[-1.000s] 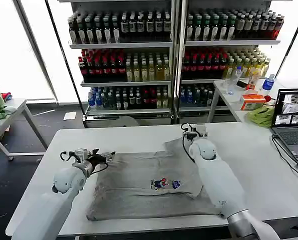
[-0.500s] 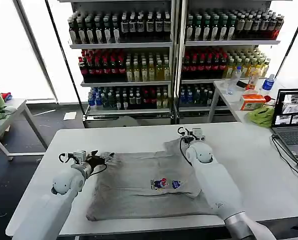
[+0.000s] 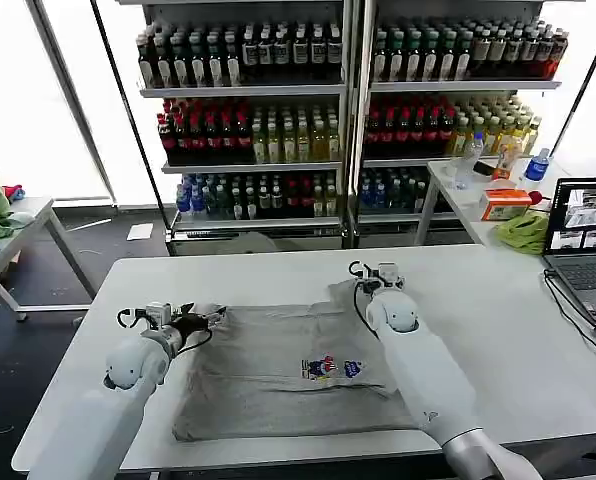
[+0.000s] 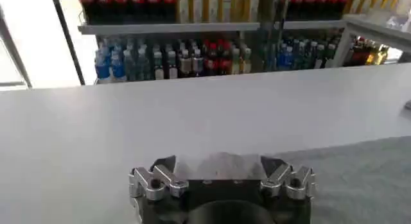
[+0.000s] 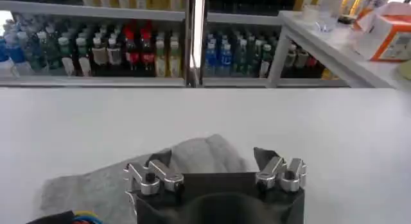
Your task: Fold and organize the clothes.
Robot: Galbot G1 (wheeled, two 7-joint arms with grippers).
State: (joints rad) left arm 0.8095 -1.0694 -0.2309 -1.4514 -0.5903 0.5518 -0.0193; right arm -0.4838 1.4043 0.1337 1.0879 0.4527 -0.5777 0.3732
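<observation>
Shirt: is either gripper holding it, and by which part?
Cannot be told. The left gripper sits at the shirt's far left corner, the right gripper at its far right sleeve, with no grasp visible.

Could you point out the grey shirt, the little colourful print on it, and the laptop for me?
grey shirt (image 3: 268,385): head view, on the plain fabric left of centre.
colourful print (image 3: 331,369): head view, on the middle of the chest design.
laptop (image 3: 583,216): head view, on its lit screen at the table's right edge.

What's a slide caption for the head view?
Both grippers, left and right, at the grey shirt's far corners.
</observation>
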